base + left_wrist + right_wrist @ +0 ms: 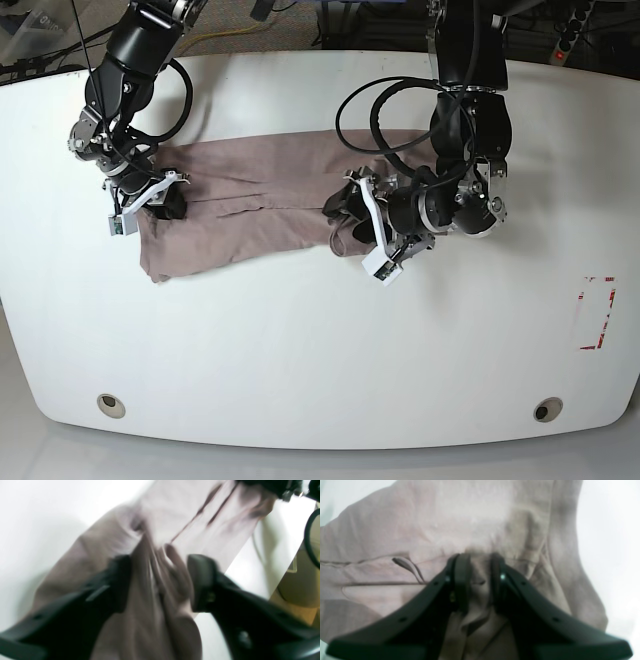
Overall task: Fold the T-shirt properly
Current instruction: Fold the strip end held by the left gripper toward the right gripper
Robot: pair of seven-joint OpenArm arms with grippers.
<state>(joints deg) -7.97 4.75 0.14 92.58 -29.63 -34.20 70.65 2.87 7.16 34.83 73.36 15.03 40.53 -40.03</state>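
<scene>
The white, smooth, rounded table [300, 340] carries one thing: the soft dusty mauve-brown cotton T-shirt [250, 205], folded into a long, narrow band lying from about nine o'clock toward the table's centre, creased lengthwise and bunched at both ends.

In the left wrist view the left gripper [160, 580] shows two black, matte, curved fingers [202, 580] standing apart, with a rumpled ridge of the cloth rising in the gap; the picture is smeared, and whether the pads touch the fabric cannot be told. In the base view this gripper sits at the band's three o'clock end, over the crumpled cloth.

In the right wrist view the right gripper [477, 577] has its black fingers drawn close, pinching a gathered pleat of the T-shirt between them, seams and folds fanning out toward twelve o'clock. In the base view it sits at the band's nine o'clock end.

At four o'clock on the table lies a red-and-white striped rectangular marking [597, 312].
</scene>
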